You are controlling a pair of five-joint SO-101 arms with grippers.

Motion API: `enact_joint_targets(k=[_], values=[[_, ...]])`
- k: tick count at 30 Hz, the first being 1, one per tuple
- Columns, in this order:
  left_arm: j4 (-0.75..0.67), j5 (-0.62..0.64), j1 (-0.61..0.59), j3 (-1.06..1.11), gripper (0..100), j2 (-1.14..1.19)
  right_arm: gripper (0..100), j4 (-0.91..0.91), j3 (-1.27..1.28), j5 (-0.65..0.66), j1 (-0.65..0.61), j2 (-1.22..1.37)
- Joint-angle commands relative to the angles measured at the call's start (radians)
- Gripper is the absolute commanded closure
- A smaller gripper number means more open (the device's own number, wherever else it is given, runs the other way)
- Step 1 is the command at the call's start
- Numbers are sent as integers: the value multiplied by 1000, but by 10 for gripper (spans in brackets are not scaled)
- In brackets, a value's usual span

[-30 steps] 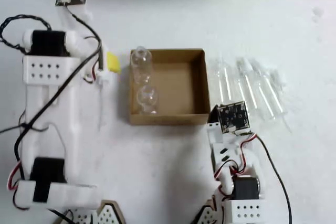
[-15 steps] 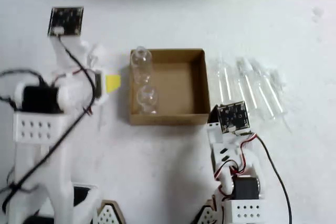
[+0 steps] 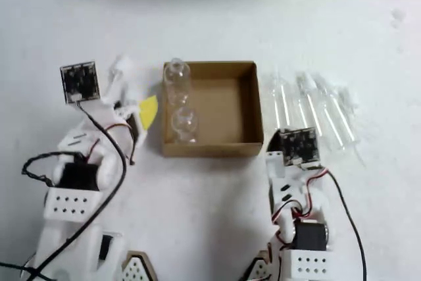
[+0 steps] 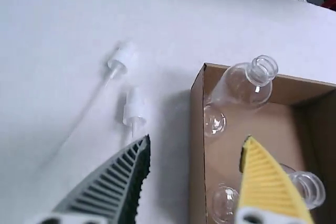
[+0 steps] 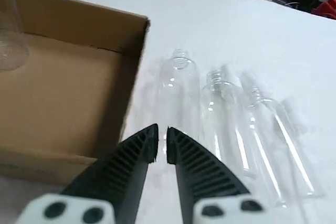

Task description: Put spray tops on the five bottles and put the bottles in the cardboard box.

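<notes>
Your left hand (image 4: 195,142) hung over the worktop (image 3: 210,208) just left of the cardboard box (image 3: 210,148), its fingers spread wide and holding nothing. The left wrist view showed the box's near wall between the grey finger (image 4: 123,177) and the yellow finger (image 4: 262,182). Two white spray tops (image 4: 119,61) lay loose on the worktop beyond the grey finger, close to each other and just outside the box, each with its thin tube trailing along the surface. Inside the box, two clear bottles (image 3: 179,97) sat along the left wall, one behind the other, and the left wrist view showed their necks open. The rest of the box floor was bare cardboard. At the box's front right corner sat your right hand (image 5: 161,141), its two dark fingers pressed almost together with only a narrow slit between the tips, pinching nothing. Just beyond it, to the right of the box, three more clear bottles (image 5: 220,108) lay on their sides in a row on the worktop, near each other and roughly parallel, with open necks.
</notes>
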Motion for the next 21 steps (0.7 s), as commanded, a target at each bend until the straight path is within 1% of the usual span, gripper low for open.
enact_joint_targets(k=[1,4,7,9,12,15,16,18,21], values=[[-129,15,15,38,728,-27,977,-51,9,5,87,-5],[-143,9,5,43,728,-27,977,-62,9,5,96,-5],[-143,-74,-10,48,728,-27,977,-62,9,5,96,-5],[-143,-104,-27,48,728,-27,977,-62,9,5,96,-5],[-143,-103,-62,40,731,-27,977,-62,9,9,107,-5],[-130,-92,-104,18,731,-27,977,-87,3,2,217,-7],[-112,-68,-114,6,732,-27,977,-111,8,-17,246,-7],[-74,-26,-130,-18,732,-27,977,-131,8,-95,280,-5],[-64,-20,-150,-25,732,-24,977,-139,8,-172,312,-5]])
